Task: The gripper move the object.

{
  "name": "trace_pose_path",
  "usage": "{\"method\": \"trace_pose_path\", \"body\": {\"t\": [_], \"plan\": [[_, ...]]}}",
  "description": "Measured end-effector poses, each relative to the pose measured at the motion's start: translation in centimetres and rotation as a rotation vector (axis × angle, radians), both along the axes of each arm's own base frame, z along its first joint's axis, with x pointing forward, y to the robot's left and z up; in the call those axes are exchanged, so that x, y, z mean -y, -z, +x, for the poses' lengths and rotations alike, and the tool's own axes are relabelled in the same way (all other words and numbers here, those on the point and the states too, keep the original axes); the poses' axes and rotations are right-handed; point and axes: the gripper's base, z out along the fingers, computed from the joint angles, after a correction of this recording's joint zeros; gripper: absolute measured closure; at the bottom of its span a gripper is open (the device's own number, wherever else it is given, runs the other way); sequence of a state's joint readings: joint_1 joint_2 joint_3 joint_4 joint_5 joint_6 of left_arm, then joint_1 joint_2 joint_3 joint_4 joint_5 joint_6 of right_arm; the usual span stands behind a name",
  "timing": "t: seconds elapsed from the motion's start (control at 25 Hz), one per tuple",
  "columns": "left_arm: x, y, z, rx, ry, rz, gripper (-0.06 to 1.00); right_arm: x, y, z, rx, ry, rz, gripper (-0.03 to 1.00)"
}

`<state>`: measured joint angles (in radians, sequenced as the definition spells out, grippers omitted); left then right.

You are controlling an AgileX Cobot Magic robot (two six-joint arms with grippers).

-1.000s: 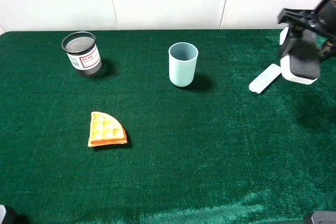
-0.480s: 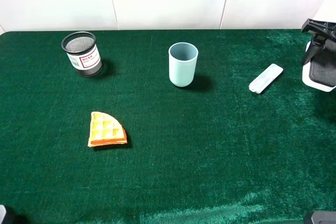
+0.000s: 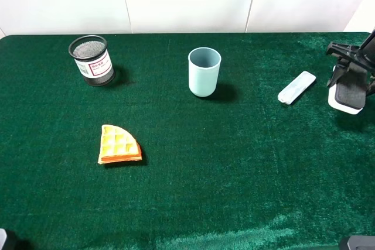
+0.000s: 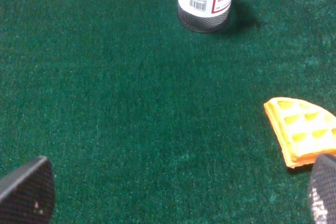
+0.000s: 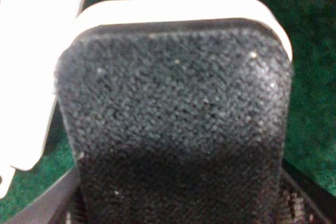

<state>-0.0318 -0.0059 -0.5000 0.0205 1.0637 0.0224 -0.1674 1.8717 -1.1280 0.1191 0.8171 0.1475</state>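
Clamped on the eraser [image 3: 345, 100] with the right gripper [image 3: 352, 69] at three o'clock; risks slipping loose past the table [image 3: 234, 191] edge.

The object [image 5: 178, 119] I hold has coarse, matt black felt on a smooth white plastic base. The table [image 3: 234, 191] is deep green plush cloth — the pen pot [image 3: 91, 61] is black wire mesh, the cup [image 3: 204, 71] matt plastic.

Bright, even light; the cup's [image 3: 204, 72] soft shadow falls toward 3 o'clock; the eraser [image 5: 178, 124] is blurred close-up.
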Motion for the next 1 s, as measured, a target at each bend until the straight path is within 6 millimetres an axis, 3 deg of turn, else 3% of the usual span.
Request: {"method": "trace_pose_path", "body": {"t": [0.56, 1.0], "plan": [[0.0, 0.0, 0.0, 0.000, 0.000, 0.000, -0.04, 0.4, 3.4, 0.6, -0.051, 0.015, -0.022, 0.50], [0.0, 0.0, 0.0, 0.000, 0.000, 0.000, -0.04, 0.4, 3.5, 0.6, -0.051, 0.016, -0.022, 0.50]]}}
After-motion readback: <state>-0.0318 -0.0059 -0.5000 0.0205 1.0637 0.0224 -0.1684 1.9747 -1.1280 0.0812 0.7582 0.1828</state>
